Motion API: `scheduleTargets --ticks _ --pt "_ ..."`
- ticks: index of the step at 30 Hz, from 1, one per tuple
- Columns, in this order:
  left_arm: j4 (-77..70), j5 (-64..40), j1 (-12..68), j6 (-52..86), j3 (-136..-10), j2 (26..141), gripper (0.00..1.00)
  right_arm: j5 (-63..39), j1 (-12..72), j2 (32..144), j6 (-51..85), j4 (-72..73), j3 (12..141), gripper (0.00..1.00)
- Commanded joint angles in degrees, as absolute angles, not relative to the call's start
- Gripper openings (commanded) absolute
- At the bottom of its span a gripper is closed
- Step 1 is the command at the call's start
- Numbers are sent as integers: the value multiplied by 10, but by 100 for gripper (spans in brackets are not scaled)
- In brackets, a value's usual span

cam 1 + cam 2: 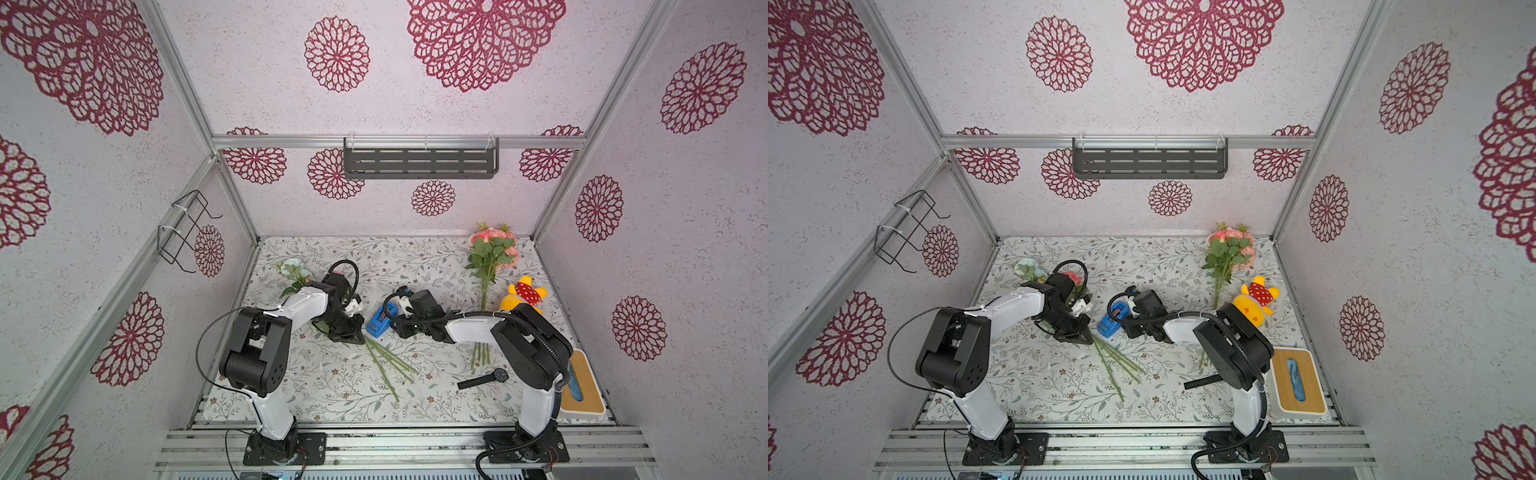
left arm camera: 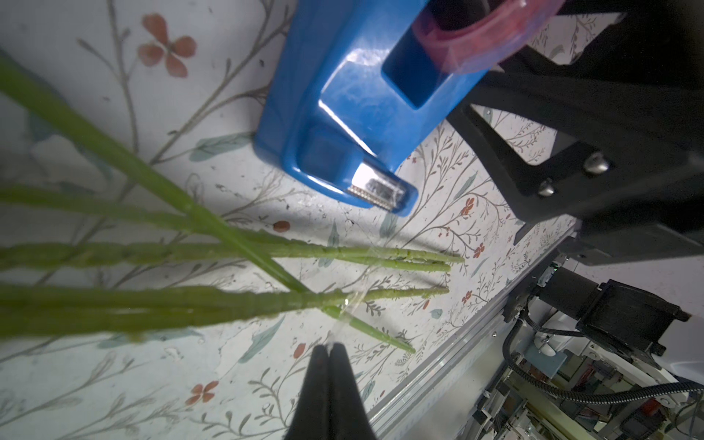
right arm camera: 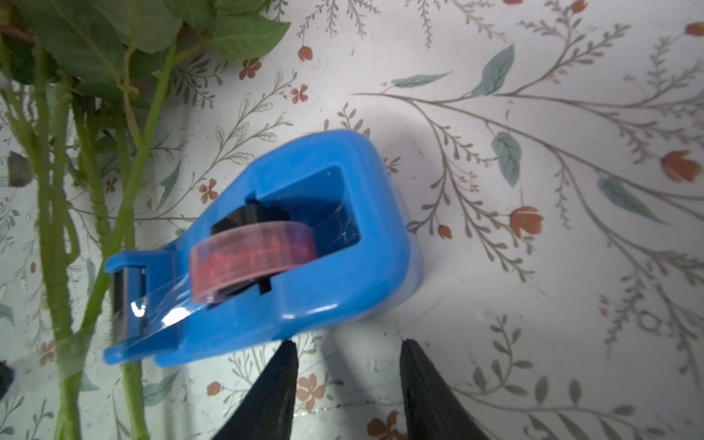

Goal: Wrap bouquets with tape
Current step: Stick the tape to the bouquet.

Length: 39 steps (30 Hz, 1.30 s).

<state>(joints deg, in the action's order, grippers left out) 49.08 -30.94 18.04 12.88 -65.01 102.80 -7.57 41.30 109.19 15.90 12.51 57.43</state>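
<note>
Pinching the clear tape by its end in our closed left gripper | strip runs from blue dispenser across bouquet stems mid-table | our right gripper sits jaws apart just behind dispenser, gripping nothing | second bouquet lies back right.

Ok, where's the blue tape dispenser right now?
In both top views the blue tape dispenser sits near the middle of the table, its cutter end right beside the fanned stems of the left-side bouquet.
</note>
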Motion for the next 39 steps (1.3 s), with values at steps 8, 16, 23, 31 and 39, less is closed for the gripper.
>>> scheduleTargets --ticks 8,16,23,31,39 --pt "426 -285 179 160 -629 1049 5 -71 413 1106 153 98 574 47" --pt "395 -250 190 178 -612 1046 19 -74 413 1101 154 100 571 48" --pt "390 -232 190 181 -596 1029 22 -75 413 1090 155 101 566 48" --pt "394 -217 191 191 -578 995 39 -73 414 1031 161 82 549 56" --pt "409 -195 187 217 -530 906 46 -88 445 992 120 18 558 64"
